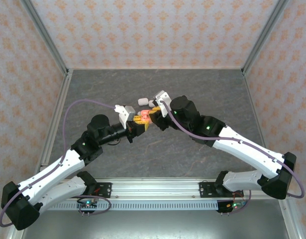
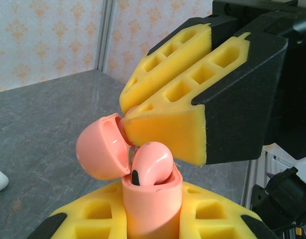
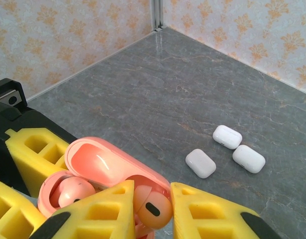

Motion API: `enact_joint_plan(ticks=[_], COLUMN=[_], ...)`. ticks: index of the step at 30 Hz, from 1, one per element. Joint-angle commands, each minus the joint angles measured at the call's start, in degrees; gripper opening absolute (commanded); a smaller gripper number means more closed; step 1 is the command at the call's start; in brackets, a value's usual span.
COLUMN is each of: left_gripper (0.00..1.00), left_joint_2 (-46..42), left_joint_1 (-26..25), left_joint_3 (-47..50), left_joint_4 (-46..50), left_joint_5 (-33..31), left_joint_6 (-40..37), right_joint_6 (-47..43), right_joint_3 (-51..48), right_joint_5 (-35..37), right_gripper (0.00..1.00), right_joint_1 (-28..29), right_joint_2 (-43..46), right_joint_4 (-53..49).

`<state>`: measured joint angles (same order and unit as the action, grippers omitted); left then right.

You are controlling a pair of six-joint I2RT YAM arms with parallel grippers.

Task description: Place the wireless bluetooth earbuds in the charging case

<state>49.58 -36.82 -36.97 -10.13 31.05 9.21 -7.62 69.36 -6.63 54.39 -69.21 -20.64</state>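
Observation:
My left gripper (image 2: 152, 219) is shut on a coral-pink charging case (image 2: 153, 199), held upright above the table with its lid (image 2: 100, 152) swung open. One pink earbud (image 2: 153, 167) sits in the case's mouth. In the right wrist view my right gripper (image 3: 153, 199) is shut on a second pink earbud (image 3: 153, 209), right at the open case beside the lid (image 3: 108, 162). The other earbud (image 3: 70, 191) rests in its well. From above, both grippers (image 1: 139, 121) (image 1: 152, 118) meet at mid-table around the case (image 1: 145, 118).
Three closed white cases (image 3: 200, 163) (image 3: 227, 136) (image 3: 249, 159) lie on the grey table (image 3: 192, 89) beyond the grippers. Patterned walls and metal frame posts enclose the table on three sides.

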Motion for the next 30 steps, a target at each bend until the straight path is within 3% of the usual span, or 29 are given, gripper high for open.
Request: enact_joint_plan(ticks=[1,11,30], left_gripper=[0.00,0.00,0.00], left_joint_2=[-0.2,-0.4,-1.0], left_joint_1=[-0.4,-0.4,-0.4], left_joint_3=[-1.4,-1.2,-0.1], left_joint_4=[-3.1,-4.0,-5.6], left_joint_5=[0.0,-0.5,-0.3], left_joint_6=[1.0,1.3,2.0], right_joint_6=[-0.4,2.4,5.5], right_joint_3=[1.4,1.8,1.7], right_joint_5=[-1.0,-4.8,-6.8], right_gripper=[0.21,0.23,0.27], right_joint_1=[0.4,0.4,0.3], right_joint_2=[0.1,0.3,2.8], right_joint_4=[1.1,-3.3,-1.8])
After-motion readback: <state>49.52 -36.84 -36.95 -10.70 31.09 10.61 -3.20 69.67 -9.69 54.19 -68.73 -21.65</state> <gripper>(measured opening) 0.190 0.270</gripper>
